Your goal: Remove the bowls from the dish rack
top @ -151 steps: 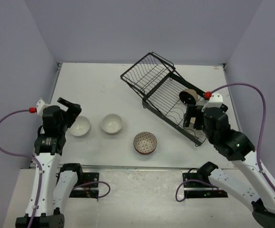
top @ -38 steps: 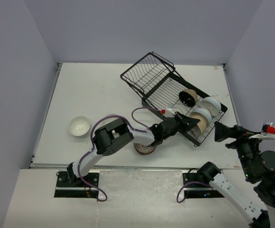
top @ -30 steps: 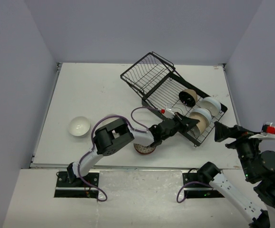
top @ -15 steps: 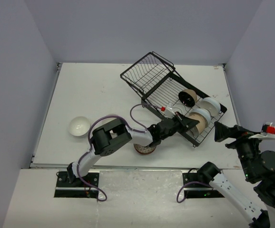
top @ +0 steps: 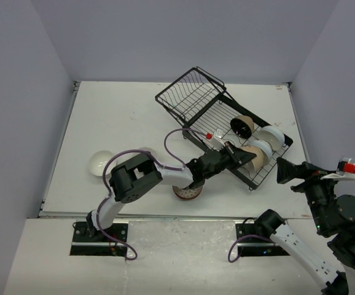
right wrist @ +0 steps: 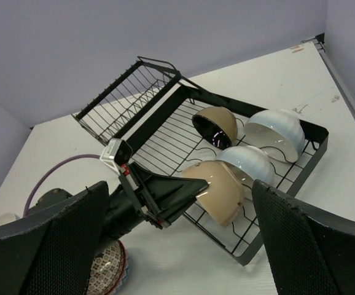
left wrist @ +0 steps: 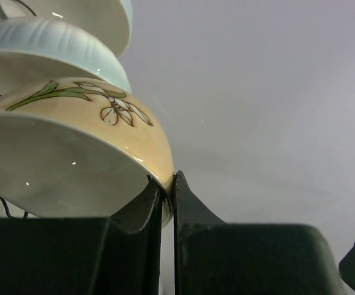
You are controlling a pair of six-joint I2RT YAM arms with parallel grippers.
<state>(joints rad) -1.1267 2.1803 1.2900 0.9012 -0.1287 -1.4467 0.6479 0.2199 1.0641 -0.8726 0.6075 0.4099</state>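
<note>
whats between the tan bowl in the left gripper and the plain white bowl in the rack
A ribbed white bowl stands on edge between the tan bowl and the plain white bowl, clearest in the right wrist view.

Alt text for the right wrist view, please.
The left pincer clamps the rim of a tan bowl standing in a black wire dish rack, beside a ribbed white bowl, a plain white bowl and a tan bowl with black inside. The right pincer's own fingers frame the bottom corners, spread wide.
</note>
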